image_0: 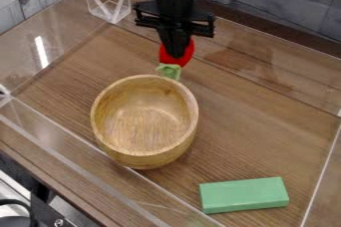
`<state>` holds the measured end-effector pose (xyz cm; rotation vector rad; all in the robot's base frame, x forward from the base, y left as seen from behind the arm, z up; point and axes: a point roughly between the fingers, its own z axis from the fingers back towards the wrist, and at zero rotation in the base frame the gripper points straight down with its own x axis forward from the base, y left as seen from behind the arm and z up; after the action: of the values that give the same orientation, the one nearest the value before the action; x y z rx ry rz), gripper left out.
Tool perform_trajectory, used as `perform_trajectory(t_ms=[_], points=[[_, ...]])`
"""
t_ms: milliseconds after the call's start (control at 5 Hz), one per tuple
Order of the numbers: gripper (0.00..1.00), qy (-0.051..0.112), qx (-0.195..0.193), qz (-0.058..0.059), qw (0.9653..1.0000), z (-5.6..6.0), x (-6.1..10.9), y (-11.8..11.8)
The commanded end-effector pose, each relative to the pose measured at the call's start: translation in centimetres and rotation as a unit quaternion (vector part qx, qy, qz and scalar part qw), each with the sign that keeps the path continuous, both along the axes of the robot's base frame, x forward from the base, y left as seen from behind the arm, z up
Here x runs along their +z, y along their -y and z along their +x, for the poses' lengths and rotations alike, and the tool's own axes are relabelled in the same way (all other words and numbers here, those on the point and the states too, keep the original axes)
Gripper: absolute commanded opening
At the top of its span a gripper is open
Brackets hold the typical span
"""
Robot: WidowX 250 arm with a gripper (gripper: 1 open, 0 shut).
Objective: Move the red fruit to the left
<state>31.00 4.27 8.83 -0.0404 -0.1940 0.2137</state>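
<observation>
Transport step judged in hand: red fruit (177, 56) grasped by gripper (176, 51) near worktop's (266, 112) far edge; leftward set-down and release required next.

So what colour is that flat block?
The block is green, plain in the camera view.

Round wooden bowl (144, 119), flat green block (244, 194), brown table (266, 102).

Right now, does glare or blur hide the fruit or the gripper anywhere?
Camera view: soft and low-resolution overall; white glare streaks on the clear walls, a sheen on the table behind; the red fruit in the gripper is readable, without obvious motion smear.
</observation>
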Motion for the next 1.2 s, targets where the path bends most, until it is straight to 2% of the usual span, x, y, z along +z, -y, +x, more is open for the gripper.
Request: perform_trajectory(t_ms=[0,400,800,1000], points=[[0.00,0.023,0.004,0.008,0.9997,0.6,0.8,0.5],[0.00,0.022,0.015,0.007,0.9996,2.0,0.6,-0.7],[0.00,0.020,0.045,0.004,0.9988,1.6,2.0,-2.2],[0.00,0.019,0.049,0.004,0.9986,1.4,2.3,-3.4]])
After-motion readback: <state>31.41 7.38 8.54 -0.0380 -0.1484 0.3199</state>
